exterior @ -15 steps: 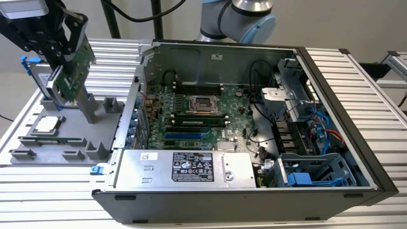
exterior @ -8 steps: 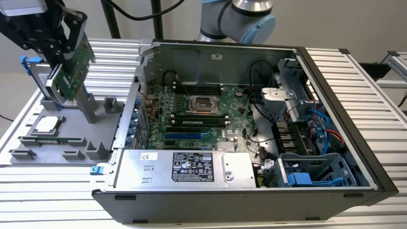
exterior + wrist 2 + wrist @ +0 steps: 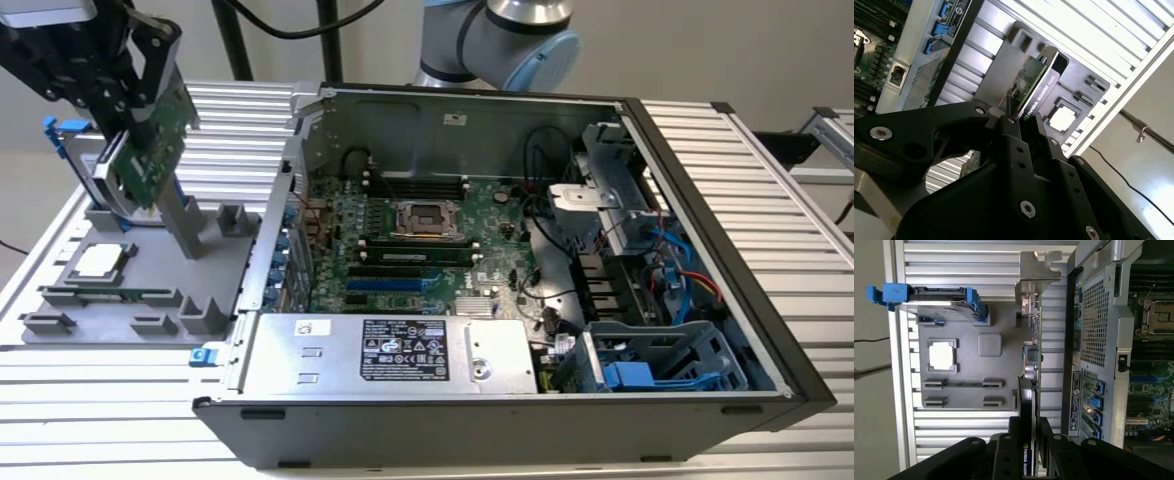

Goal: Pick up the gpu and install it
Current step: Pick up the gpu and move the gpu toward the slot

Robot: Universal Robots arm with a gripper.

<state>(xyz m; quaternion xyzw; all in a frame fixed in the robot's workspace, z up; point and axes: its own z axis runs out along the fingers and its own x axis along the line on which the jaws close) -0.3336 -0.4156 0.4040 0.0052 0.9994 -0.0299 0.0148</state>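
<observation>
The gpu (image 3: 150, 135) hangs in the air at the exterior view's left, above the grey holder tray (image 3: 147, 240), green board face showing. My gripper (image 3: 123, 105) is shut on its upper edge. In the first wrist view the gpu (image 3: 1031, 365) appears edge-on, its silver bracket (image 3: 1036, 270) at the far end, and my gripper (image 3: 1029, 442) clamps the near end. In the second wrist view the black fingers (image 3: 1013, 132) press both faces of the gpu (image 3: 1036, 85). The card sits outside the open computer case (image 3: 694, 200), beside its side wall.
The case lies open with the motherboard (image 3: 414, 230) and power supply (image 3: 387, 350) exposed. The tray holds a processor (image 3: 100, 262), a memory stick (image 3: 114, 295) and a hard drive with blue rails (image 3: 939, 302). Slatted aluminium table (image 3: 80, 400) surrounds everything.
</observation>
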